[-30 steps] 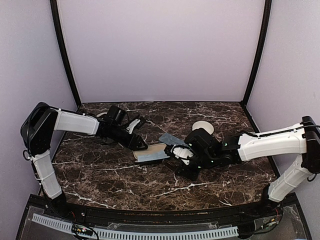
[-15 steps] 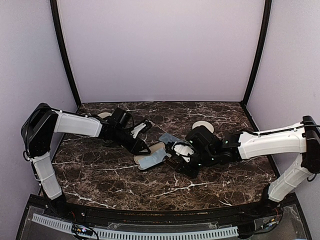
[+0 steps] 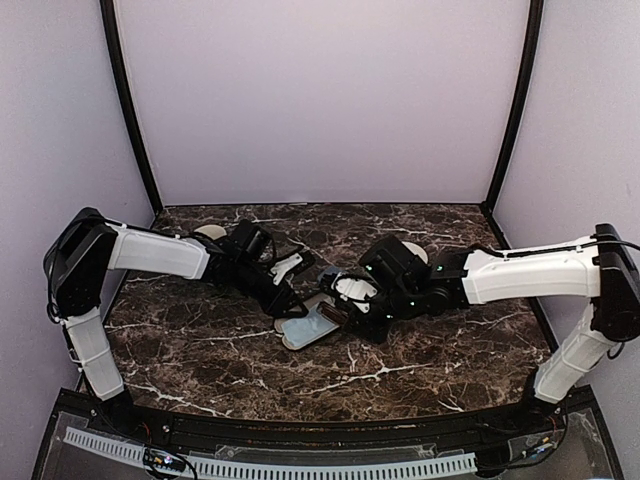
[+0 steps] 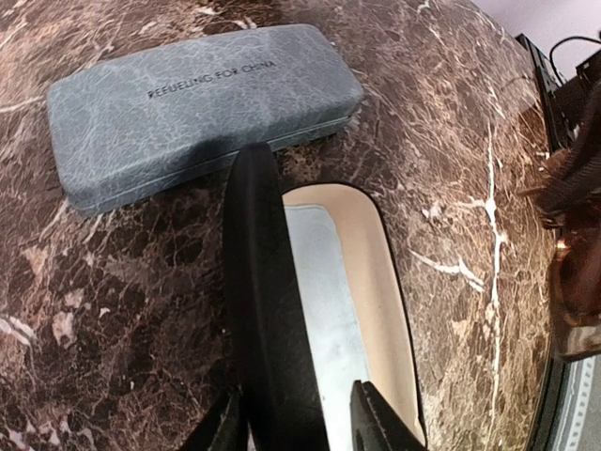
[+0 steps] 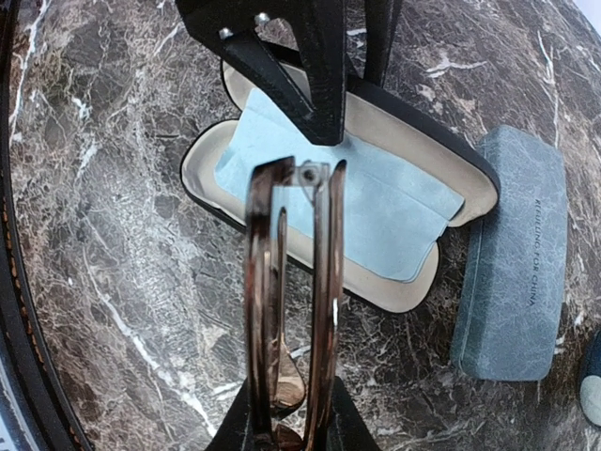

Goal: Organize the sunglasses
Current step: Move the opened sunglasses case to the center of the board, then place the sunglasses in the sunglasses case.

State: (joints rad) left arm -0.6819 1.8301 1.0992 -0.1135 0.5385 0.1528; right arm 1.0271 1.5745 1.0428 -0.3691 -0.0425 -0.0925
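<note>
Gripping the folded sunglasses [image 5: 291, 272] between its fingers, the right gripper [image 5: 289, 419] holds them clear of the marble table [image 4: 113, 310], at the rim of the open black case [image 5: 202, 162] and not inside it. A pale blue cloth [image 5: 357, 197] lies in the cream lining. The left gripper [image 4: 300, 427] straddles the raised lid [image 4: 263, 282] — whether it is clamped cannot be told. The blue-grey case [image 4: 202, 103] lies shut just beside.

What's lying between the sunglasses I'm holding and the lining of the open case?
A light blue cloth, spread inside the open case under the sunglasses; the right wrist view shows it.
</note>
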